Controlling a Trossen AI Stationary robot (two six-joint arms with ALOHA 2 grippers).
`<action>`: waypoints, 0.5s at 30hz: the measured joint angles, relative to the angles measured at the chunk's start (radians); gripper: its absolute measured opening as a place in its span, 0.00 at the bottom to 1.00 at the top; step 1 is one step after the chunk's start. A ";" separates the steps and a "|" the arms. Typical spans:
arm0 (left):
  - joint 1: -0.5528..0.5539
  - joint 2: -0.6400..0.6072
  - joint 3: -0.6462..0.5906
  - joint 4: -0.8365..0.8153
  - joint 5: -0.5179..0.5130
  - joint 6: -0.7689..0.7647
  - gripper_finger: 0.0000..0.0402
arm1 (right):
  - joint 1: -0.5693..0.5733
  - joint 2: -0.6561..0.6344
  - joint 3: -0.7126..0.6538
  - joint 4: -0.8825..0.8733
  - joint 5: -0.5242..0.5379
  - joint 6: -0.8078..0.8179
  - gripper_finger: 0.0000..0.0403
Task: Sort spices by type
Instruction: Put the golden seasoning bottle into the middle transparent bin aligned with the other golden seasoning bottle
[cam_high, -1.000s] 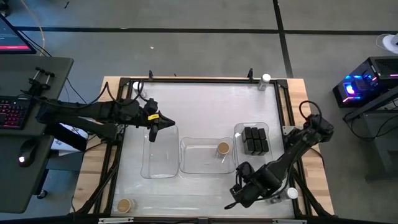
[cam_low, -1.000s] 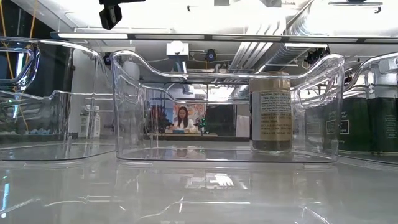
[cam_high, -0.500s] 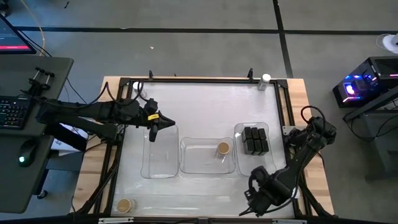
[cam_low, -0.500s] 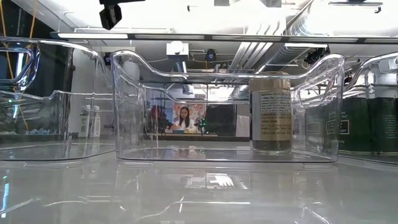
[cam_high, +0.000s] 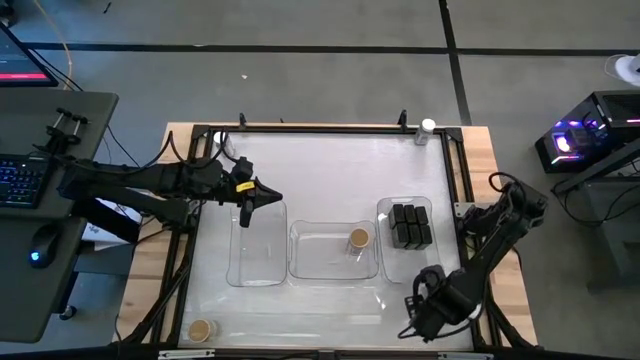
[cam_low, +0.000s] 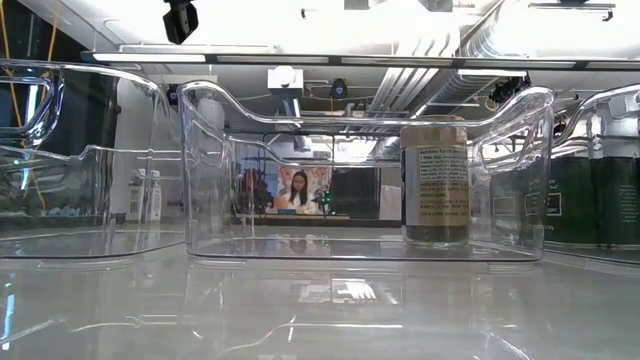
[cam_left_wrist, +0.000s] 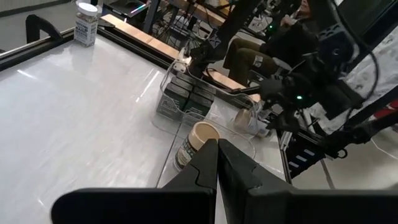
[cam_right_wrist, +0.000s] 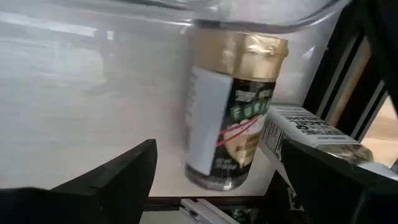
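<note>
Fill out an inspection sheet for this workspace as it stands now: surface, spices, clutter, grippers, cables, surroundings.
Surface: white table top, glossy, with three clear trays in a row.
Job's things: six black boxes in the right tray; one tan-topped jar in the middle tray; another tan-topped one loose at the near left corner; a white-lidded jar at the far right corner; left tray holds no spices.
Clutter: nothing seen.
Grippers: left gripper shut, empty, at the left tray's far edge; right gripper open, facing a gold-lidded jar.
Cables: black cable looping on the right arm.
Surroundings: keyboard desk left, person seated beyond.
</note>
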 joint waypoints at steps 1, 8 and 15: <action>0.000 0.000 0.000 0.000 0.001 -0.005 0.00 | 0.000 -0.007 -0.019 0.020 -0.009 0.007 0.84; 0.000 0.000 0.000 -0.003 0.002 -0.020 0.00 | -0.006 -0.031 -0.118 0.149 -0.031 0.026 0.84; 0.000 0.000 0.000 -0.004 0.002 -0.020 0.00 | -0.008 -0.031 -0.184 0.239 -0.067 0.035 0.84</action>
